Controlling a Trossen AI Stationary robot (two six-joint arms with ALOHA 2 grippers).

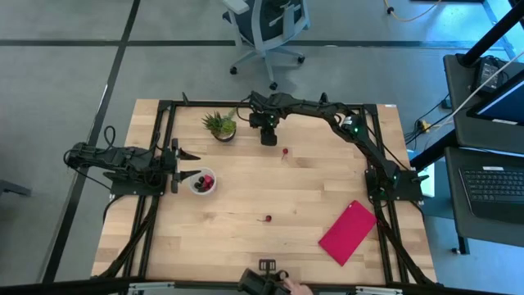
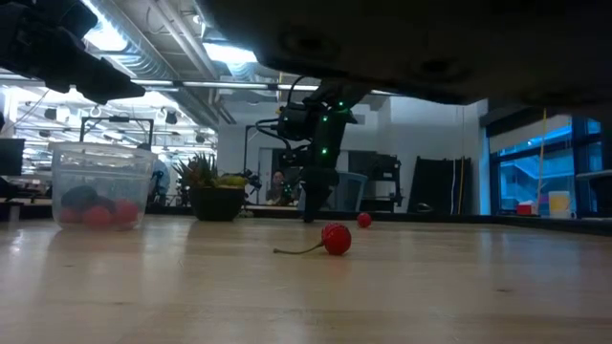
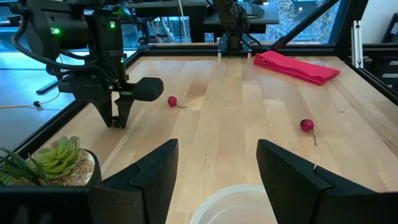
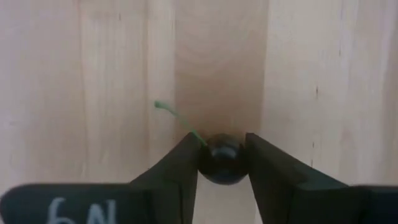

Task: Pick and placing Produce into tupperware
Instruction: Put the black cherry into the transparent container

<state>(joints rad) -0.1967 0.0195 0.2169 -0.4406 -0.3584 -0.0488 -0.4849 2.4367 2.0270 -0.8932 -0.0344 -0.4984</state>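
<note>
The wooden counter (image 1: 270, 197) carries everything here, with the flat pink-red piece (image 1: 349, 232) lying toward the right arm's near side and the green potted plant (image 1: 220, 125) at the far edge. The right arm reaches across the far side to a spot just beside the plant, its claw (image 4: 222, 163) pointed down at the counter; the left arm waits at the left edge, its claw (image 3: 216, 165) wide apart with nothing between the fingers, poised just beside the tupperware (image 1: 202, 182). That small translucent container already holds several red and dark pieces. In the right wrist view the right claw's fingers press on both sides of a dark maroon berry (image 4: 222, 157), its thin green stem (image 4: 177, 120) trailing away from the claw along the wood, so the grip looks made, or very nearly so, with the berry low at the counter. Two red berries lie loose: one (image 1: 284, 152) near the right claw, another (image 1: 268, 219) out in the middle. From the gripped berry the tupperware lies toward the left arm and nearer the front, past the plant, so I judge the carry must swing that way.
</note>
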